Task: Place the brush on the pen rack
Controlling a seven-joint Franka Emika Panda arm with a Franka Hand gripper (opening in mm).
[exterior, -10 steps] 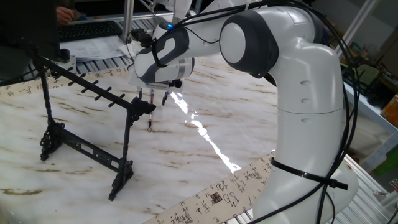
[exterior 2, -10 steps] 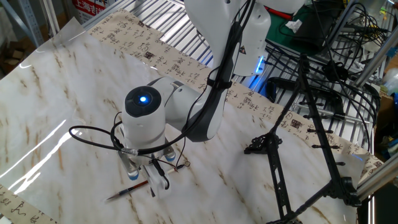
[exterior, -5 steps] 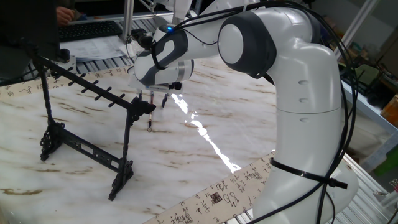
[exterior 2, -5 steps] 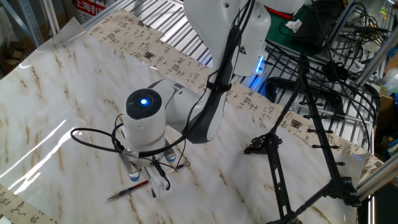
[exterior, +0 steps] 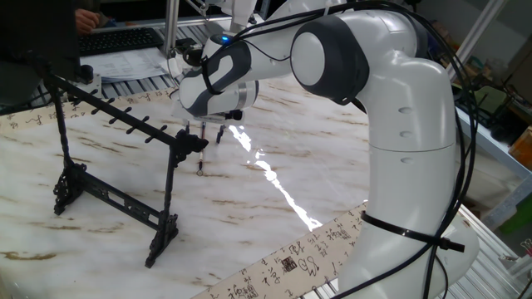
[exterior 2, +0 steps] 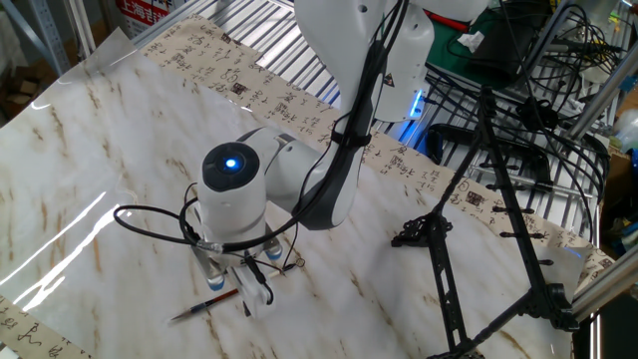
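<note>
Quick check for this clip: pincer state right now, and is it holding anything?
Pincer: open, fingers down on either side of the brush, which lies flat on the table; not holding it.

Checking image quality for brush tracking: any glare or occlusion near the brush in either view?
One fixed view: a bright glare streak runs across the marble just right of the hand; the rack partly hides the brush. Other fixed view: softer sheen at left, away from the brush, which lies clear on the table, partly under the hand.
</note>
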